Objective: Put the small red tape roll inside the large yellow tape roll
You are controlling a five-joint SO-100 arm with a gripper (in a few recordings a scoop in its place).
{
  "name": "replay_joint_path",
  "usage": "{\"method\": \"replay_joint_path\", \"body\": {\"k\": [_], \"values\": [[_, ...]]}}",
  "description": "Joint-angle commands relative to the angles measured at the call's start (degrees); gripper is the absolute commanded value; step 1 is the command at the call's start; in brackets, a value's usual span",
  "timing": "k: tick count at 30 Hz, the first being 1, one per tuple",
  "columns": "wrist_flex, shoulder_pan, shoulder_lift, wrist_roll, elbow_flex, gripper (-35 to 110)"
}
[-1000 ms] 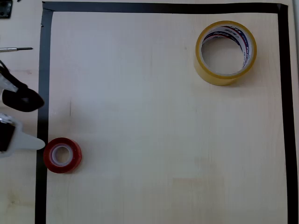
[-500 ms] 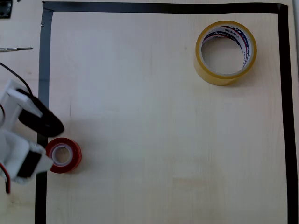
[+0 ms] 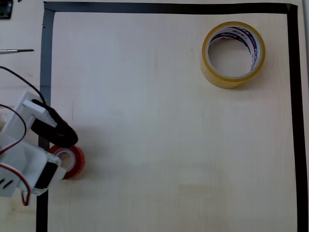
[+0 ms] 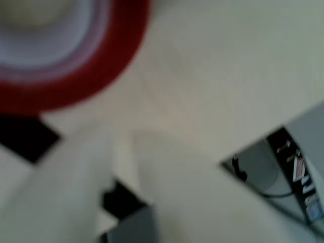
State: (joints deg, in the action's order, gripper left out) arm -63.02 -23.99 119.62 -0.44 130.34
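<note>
overhead camera straight down; wrist camera close (blurred), sharing small red tape roll (image 3: 72,162)

We are finding the overhead view evenly and brightly lit, sharp throughout, with the pale table (image 3: 164,135) slightly washed out. The large yellow tape roll (image 3: 233,54) is casting only a faint, soft shadow at its lower right. We are recording heavy blur across the wrist view: the small red tape roll (image 4: 96,71) is showing as an unfocused smear with a cool, greenish cast.
</note>
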Motion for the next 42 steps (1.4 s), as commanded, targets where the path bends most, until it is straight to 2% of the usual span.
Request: {"method": "replay_joint_path", "body": {"k": [1, 10, 42], "values": [[2.3, -0.3, 0.0, -0.7, -1.6, 3], [4.7, 0.2, 0.2, -0.3, 0.8, 9], [10.5, 2.5, 0.8, 2.8, 10.0, 14]]}}
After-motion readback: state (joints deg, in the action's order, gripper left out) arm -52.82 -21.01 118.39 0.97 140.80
